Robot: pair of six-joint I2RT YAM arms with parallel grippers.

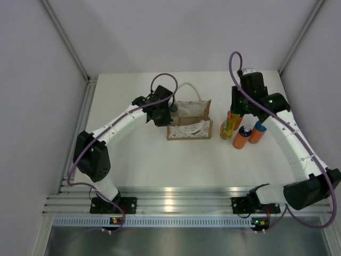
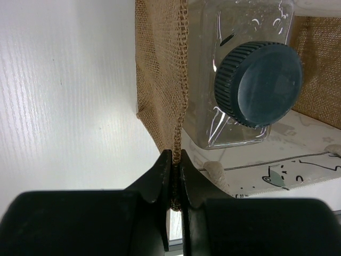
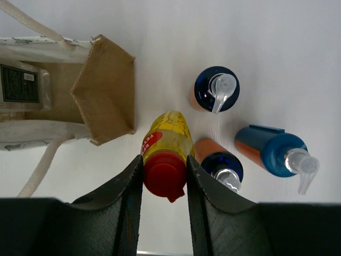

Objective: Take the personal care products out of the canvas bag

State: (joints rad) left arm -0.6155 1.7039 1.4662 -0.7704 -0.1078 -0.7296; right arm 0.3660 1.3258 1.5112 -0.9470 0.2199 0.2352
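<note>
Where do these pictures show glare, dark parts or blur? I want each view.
Top external: a strong white glare lies on the aluminium rail; the rest is evenly lit. Left wrist: small bright reflections on the clear bottle; the left gripper, pinching the canvas bag, is dark, almost without detail. Right wrist: sharp, with soft shadows; the right gripper around the yellow-green bottle is dark too.
</note>
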